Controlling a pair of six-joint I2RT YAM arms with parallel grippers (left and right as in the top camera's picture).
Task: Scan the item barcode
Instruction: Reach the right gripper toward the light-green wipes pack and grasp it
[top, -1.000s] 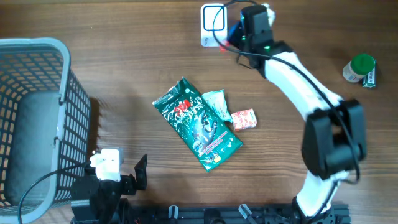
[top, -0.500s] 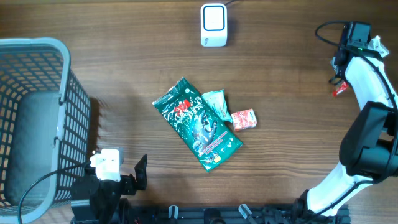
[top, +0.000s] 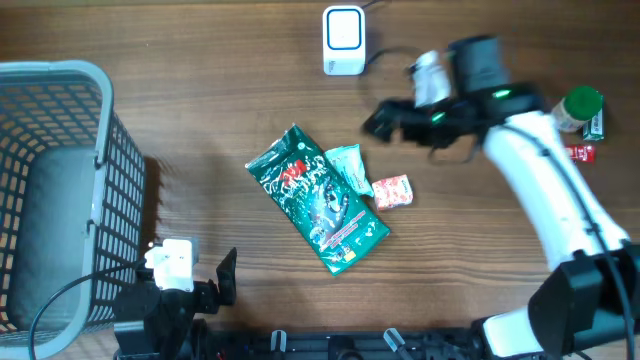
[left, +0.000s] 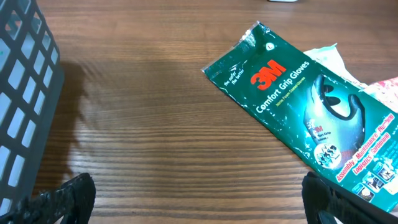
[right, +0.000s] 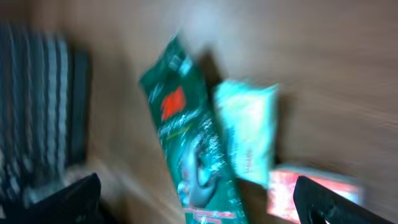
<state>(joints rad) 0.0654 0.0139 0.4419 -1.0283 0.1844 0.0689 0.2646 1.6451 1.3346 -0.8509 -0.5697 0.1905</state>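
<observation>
Where legible, pack (left: 298, 93): "3M Comfort Grip Gloves"

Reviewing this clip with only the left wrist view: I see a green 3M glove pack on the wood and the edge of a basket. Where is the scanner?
Observer: The white scanner stands at the far edge of the table, beyond the glove pack and apart from it.
Reviewer: And the right arm?
Observer: The right pincer hangs over the table between scanner and glove pack, jaws apart, with nothing between them.
Reviewer: Anything else outside my frame?
Observer: A green-capped bottle and a small red packet sit near the table's right edge.
</observation>
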